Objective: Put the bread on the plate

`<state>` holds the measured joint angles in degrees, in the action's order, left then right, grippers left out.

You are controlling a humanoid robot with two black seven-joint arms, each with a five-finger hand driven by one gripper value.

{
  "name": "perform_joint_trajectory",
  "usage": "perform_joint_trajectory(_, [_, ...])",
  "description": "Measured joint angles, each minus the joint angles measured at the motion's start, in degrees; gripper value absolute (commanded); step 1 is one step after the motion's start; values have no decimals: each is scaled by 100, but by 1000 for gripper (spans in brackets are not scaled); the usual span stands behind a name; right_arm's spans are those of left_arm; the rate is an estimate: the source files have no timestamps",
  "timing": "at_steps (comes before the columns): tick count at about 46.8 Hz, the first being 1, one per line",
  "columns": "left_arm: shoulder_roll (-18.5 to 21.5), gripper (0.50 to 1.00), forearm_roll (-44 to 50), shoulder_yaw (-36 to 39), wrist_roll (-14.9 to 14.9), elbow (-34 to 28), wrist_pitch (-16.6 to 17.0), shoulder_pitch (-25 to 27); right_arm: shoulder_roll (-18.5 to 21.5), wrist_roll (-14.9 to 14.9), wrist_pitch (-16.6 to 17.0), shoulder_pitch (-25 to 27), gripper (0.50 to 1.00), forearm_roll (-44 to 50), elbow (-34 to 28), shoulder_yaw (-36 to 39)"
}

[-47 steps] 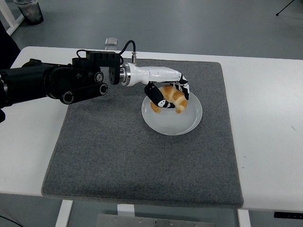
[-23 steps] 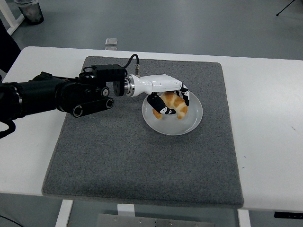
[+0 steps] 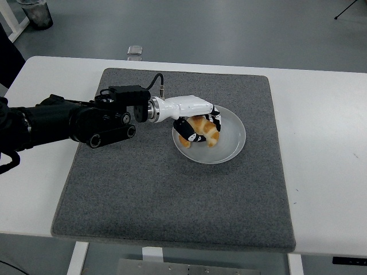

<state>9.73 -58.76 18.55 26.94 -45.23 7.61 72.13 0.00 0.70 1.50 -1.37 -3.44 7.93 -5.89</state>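
Note:
A golden croissant (image 3: 202, 131) lies in the left part of the round white plate (image 3: 231, 140), which sits on the grey mat (image 3: 172, 189). My left hand (image 3: 199, 125), white with black fingers, reaches in from the left over the plate's left rim. Its fingers are curled around the croissant from above and from the near side. Part of the bread is hidden under the palm. The right arm does not show.
The grey mat covers the middle of the white table (image 3: 321, 132). A small clear object (image 3: 135, 51) lies at the table's far edge. A dark bin (image 3: 35, 12) stands on the floor at the top left.
The left hand has drawn back to the left and sunk lower, bringing the croissant from the plate's middle down onto its left part.

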Motion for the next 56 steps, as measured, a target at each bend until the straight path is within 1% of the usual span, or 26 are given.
perform_joint_trajectory(11, [-42, 500, -3, 0, -42, 8, 9, -14, 0, 0, 0, 0, 952, 0, -1, 0])
perform_joint_trajectory(14, [-48, 608, -2, -1, -101, 19, 36, -27, 0, 0, 0, -2, 952, 0, -1, 0])
perform_joint_trajectory(16, [-49, 715, 2, -3, -128, 26, 80, -42, 0, 0, 0, -1, 952, 0, 0, 0])
perform_joint_trajectory(17, [-50, 760, 2, -4, -136, 27, 114, -47, 0, 0, 0, 1, 952, 0, -1, 0])
perform_joint_trajectory(25, [-50, 917, 21, -11, -150, 27, 185, -66, 0, 0, 0, 2, 952, -2, -1, 0])
perform_joint_trajectory(30, [-50, 986, 53, -30, -149, 16, 189, -83, 0, 1, 0, 2, 952, -2, 1, 0])
perform_joint_trajectory(43, [-31, 990, 150, -194, -128, -47, 218, -11, 0, 1, 0, 3, 952, -2, 1, 0])
perform_joint_trajectory(56, [42, 992, 315, -1250, -128, -48, 225, -48, 0, 1, 0, 1, 952, -2, 2, 0])
